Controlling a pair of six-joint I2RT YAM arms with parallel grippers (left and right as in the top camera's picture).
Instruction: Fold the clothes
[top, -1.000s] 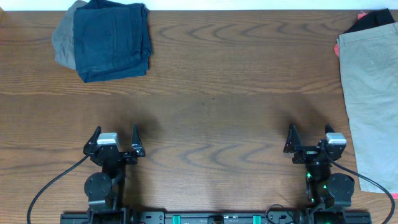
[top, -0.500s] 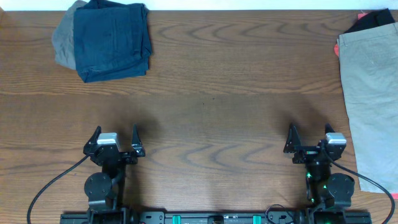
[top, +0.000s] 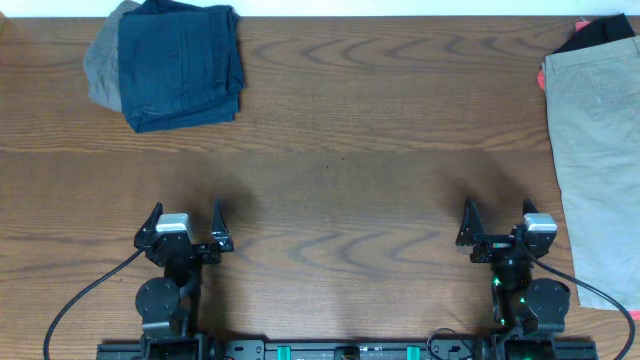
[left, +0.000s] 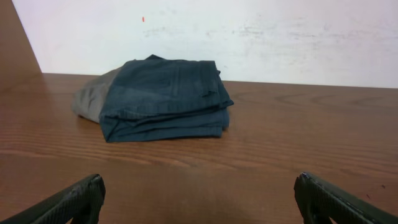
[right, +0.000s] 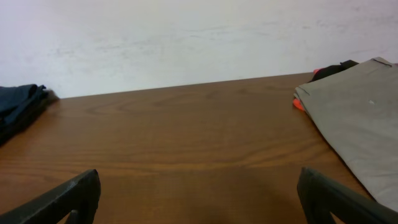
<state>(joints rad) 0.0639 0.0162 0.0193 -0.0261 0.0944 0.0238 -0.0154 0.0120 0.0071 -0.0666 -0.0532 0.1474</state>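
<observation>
The pale khaki-grey shorts (top: 596, 160) lie flat along the table's right edge, partly cut off by the frame; they also show at the right of the right wrist view (right: 360, 124). My left gripper (top: 185, 222) is open and empty near the front left of the table, fingers wide apart in the left wrist view (left: 199, 199). My right gripper (top: 498, 224) is open and empty near the front right, just left of the shorts, fingers wide apart in the right wrist view (right: 199, 196).
A folded dark navy garment (top: 180, 65) sits on a grey one (top: 103, 62) at the back left, also in the left wrist view (left: 165, 96). Red and black cloth (top: 595, 35) pokes out behind the shorts. A white wall (right: 186, 37) backs the wooden table (top: 350, 180).
</observation>
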